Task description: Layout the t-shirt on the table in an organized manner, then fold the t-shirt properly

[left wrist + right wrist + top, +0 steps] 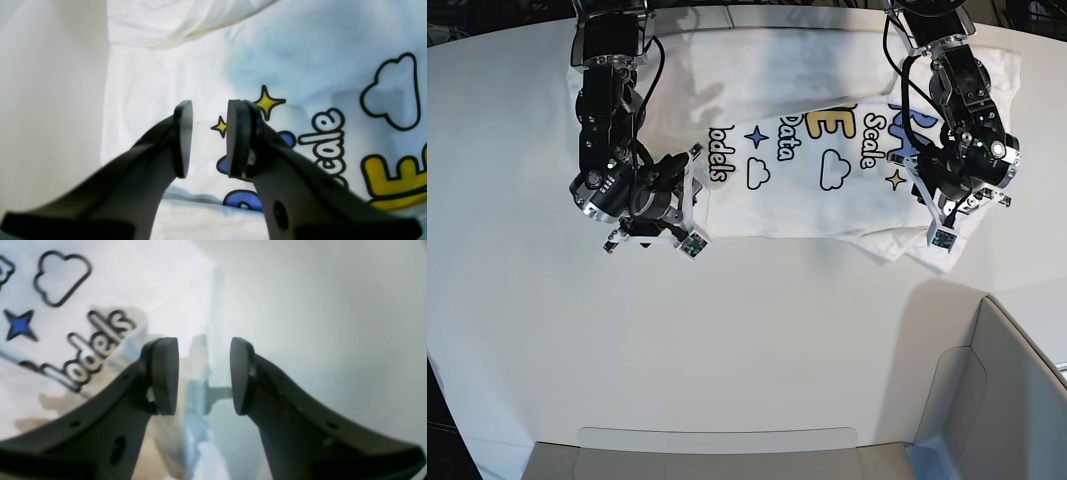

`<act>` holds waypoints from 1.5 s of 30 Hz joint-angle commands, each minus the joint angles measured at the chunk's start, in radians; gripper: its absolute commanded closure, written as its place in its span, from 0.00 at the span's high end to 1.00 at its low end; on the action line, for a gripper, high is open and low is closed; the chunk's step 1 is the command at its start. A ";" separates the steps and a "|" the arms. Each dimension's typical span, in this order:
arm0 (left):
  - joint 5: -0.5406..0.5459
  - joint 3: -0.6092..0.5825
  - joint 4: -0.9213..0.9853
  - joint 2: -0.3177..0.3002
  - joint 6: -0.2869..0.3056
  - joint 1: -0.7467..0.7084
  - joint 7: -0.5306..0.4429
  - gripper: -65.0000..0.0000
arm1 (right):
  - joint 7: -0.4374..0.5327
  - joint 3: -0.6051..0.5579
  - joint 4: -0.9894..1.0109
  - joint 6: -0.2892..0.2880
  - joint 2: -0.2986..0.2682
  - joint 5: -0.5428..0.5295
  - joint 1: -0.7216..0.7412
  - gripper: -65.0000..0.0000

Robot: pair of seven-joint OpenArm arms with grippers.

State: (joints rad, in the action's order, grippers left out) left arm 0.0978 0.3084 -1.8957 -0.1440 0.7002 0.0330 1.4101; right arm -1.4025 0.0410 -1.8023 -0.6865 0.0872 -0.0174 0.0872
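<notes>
My left gripper [209,138] hung well above the t-shirt [300,66] with its two dark pads parted by a narrow gap; nothing sat between them, only white cloth and a small yellow star [220,127] showing through. A larger yellow star [268,101], a cloud outline [393,93] and the word "Scale" [325,140] lay on the cloth to the right of the fingers, and a folded edge of the shirt crossed the top of that wrist view. The bare table [50,100] showed on the left.

My right gripper [204,376] had its pads spread a little wider. They straddled the shirt's edge, with pale, blurred cloth showing in the gap, but I could not tell whether the pads touched it. To the left of that gripper I saw a blue star [20,325], a cloud outline [61,276] and lettering ending in "dels" [100,340]; plain tabletop filled the right.

From the base view the t-shirt [807,130] lay print-side up on the far part of the table [747,340], spread sideways with some folds at its near edge. My right gripper [689,205] was at the shirt's left end in that view and my left gripper [947,215] at its right end. A grey panel [997,400] stood at the near right corner
</notes>
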 commanded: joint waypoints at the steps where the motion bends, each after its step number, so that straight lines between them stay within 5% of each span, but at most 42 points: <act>1: 0.004 0.001 -0.017 -0.009 -0.002 0.012 -0.014 0.26 | 0.006 0.013 -0.018 -0.012 0.001 -0.006 0.009 0.39; 10: 0.004 0.001 -0.014 -0.007 -0.002 0.012 -0.014 0.26 | 0.006 0.150 -0.018 -0.012 0.047 -0.014 -0.066 0.39; 18: 0.004 0.001 0.008 -0.007 -0.002 0.012 -0.014 0.26 | 0.006 0.145 -0.020 -0.012 0.039 -0.117 -0.099 0.39; 33: 0.004 0.001 0.084 -0.007 -0.002 0.018 -0.014 0.26 | 0.006 0.142 -0.041 -0.012 0.038 -0.125 -0.135 0.39; 36: 0.004 0.001 0.084 -0.007 -0.002 0.020 -0.014 0.26 | 0.006 0.142 -0.041 -0.012 0.038 -0.125 -0.135 0.27; 40: 0.004 0.001 0.084 -0.007 -0.002 0.020 -0.014 0.26 | 0.006 0.144 -0.040 -0.012 0.038 -0.123 -0.131 0.00; 45: 0.004 0.001 0.084 -0.007 -0.002 0.020 -0.014 0.26 | 0.006 0.142 -0.041 -0.012 0.038 -0.126 -0.103 0.00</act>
State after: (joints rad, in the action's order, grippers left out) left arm 0.1017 0.3084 -1.7939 -0.1436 0.7002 0.0368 1.4097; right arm -1.4078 0.1860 -1.8297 -0.6865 0.1246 -0.1322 -0.0418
